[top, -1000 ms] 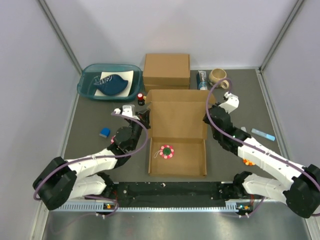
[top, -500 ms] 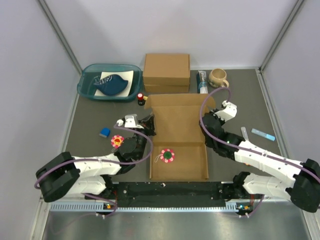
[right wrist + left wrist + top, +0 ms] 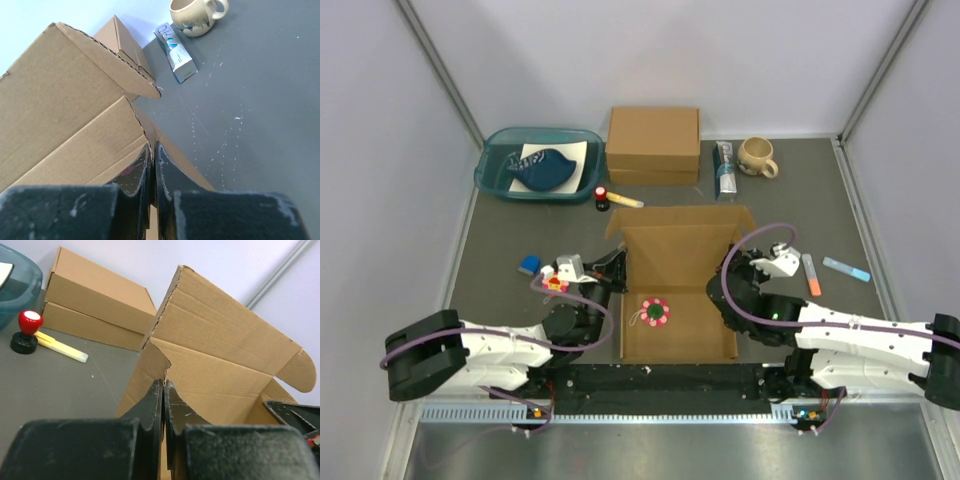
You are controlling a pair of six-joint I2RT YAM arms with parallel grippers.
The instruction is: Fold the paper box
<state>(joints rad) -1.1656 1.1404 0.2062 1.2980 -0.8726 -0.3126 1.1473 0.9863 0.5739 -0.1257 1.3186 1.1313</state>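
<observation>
Your left wrist camera shows the left gripper (image 3: 163, 386) with its fingers pressed together on the thin edge of the paper box (image 3: 220, 340), at the left side flap. It also picks up the red-topped stamp (image 3: 26, 331) and the yellow marker (image 3: 60, 346) in front of the closed cardboard box (image 3: 95, 305).

The right wrist camera gives you the mirror of it. The right gripper (image 3: 152, 148) is clamped on the box's right wall, with the mug (image 3: 192, 15) and the tube (image 3: 175, 52) beyond.

Neither wrist view tells you where the box sits. Only the overhead view does: it is mid-table (image 3: 500, 240), just ahead of the arm bases, with its tray open and its lid standing at the far side. A flower-shaped toy (image 3: 654, 311) lies inside. A second flower (image 3: 555, 283) also appears only from above.
</observation>
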